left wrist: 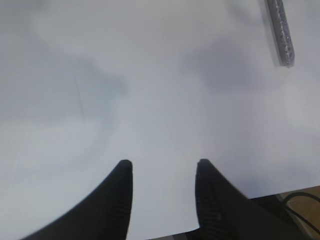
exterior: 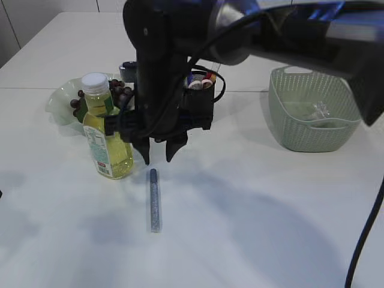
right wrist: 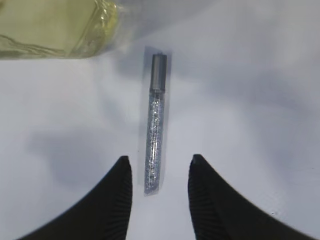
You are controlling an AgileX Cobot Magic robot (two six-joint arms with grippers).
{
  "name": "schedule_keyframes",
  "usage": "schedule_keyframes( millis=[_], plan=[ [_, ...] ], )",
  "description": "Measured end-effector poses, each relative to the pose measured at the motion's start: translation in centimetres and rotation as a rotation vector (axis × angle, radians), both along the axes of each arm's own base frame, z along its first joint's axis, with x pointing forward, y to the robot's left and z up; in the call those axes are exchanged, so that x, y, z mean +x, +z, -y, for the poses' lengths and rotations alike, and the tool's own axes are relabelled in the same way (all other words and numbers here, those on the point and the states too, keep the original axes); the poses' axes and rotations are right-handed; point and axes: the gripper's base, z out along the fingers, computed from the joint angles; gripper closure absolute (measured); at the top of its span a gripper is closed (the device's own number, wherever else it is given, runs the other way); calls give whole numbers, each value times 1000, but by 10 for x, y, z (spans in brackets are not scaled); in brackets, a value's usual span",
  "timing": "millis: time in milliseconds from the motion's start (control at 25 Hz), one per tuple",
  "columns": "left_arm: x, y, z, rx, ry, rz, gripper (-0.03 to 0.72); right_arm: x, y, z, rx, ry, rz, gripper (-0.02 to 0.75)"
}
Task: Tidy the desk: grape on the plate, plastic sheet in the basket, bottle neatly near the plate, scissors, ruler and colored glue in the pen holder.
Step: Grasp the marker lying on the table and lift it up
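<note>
The colored glue [exterior: 155,201], a thin glittery tube with a grey cap, lies flat on the white table. My right gripper [exterior: 158,157] hangs open well above its glittery part. In the right wrist view the glue tube [right wrist: 155,145] runs up from between the gripper's [right wrist: 159,162] spread jaws, untouched. The bottle [exterior: 108,138] of yellow liquid stands upright beside the plate [exterior: 57,99], where the grape bunch [exterior: 81,99] lies. The plastic sheet [exterior: 315,111] is in the basket [exterior: 282,114]. I cannot make out the scissors or ruler. My left gripper [left wrist: 162,165] is open over bare table, the glue [left wrist: 281,32] far off.
The black pen holder [exterior: 201,105] stands behind my right arm with a few items sticking out. The bottle [right wrist: 55,27] is close to the left of the right gripper. The table's near edge shows below the left gripper's jaws.
</note>
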Motion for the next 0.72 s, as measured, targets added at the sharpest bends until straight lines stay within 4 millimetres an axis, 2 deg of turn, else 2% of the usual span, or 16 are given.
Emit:
schedule_keyframes(
  millis=[440,720],
  plan=[
    [1,0,0,-2,1,12,380,5,-44,-8,-30,-104,-85,424],
    [1,0,0,-3,2,14,380,7,-55,-14,14,-131,-100,424]
  ],
)
